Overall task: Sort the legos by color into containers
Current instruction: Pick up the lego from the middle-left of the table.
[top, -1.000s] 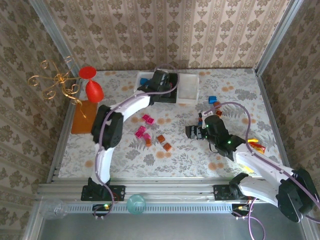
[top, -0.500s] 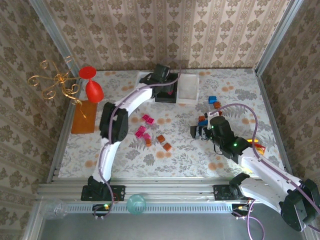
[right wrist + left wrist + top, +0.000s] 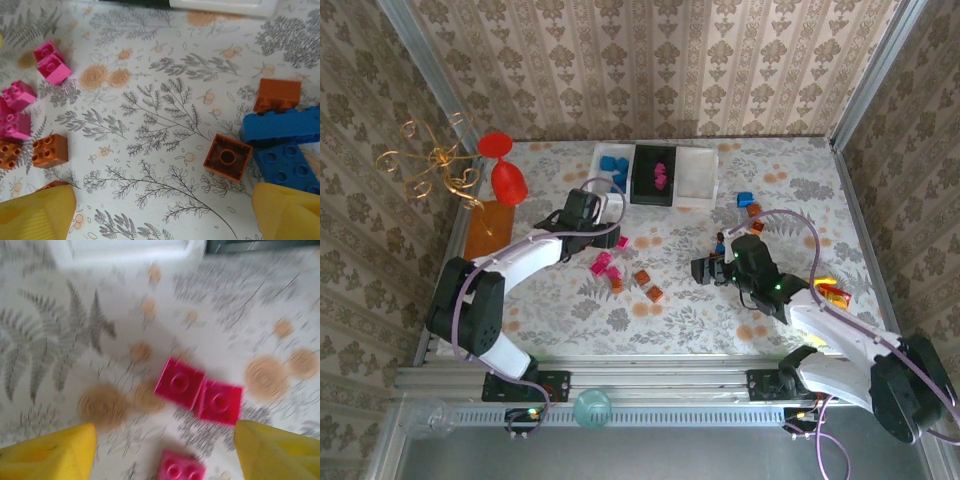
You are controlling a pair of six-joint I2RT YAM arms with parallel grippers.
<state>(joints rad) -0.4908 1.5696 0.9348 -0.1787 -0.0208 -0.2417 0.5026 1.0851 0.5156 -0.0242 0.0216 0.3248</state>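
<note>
Three containers stand at the back: a white bin [image 3: 610,168] holding blue legos, a black bin [image 3: 656,175] holding pink ones, and a white bin [image 3: 696,172]. My left gripper [image 3: 607,229] [image 3: 165,445] is open and empty, low over two pink bricks [image 3: 179,382] [image 3: 219,402] lying side by side, with a third pink brick [image 3: 181,471] nearer. My right gripper [image 3: 708,268] [image 3: 162,210] is open over bare cloth. An upturned orange brick [image 3: 228,157] and blue bricks [image 3: 280,126] lie just inside its right finger [image 3: 287,212]. Pink bricks [image 3: 51,62] and orange bricks [image 3: 49,150] lie to its left.
A red goblet [image 3: 503,170], a gold wire ornament [image 3: 432,165] and an orange-brown mat [image 3: 487,235] sit at the left edge. A yellow object [image 3: 830,290] lies beside the right arm. More blue and orange bricks [image 3: 748,205] lie at right. Walls close in three sides.
My left arm has drawn back from the bins to the pink bricks on the table, and its jaws have opened. The right gripper shifted slightly.
</note>
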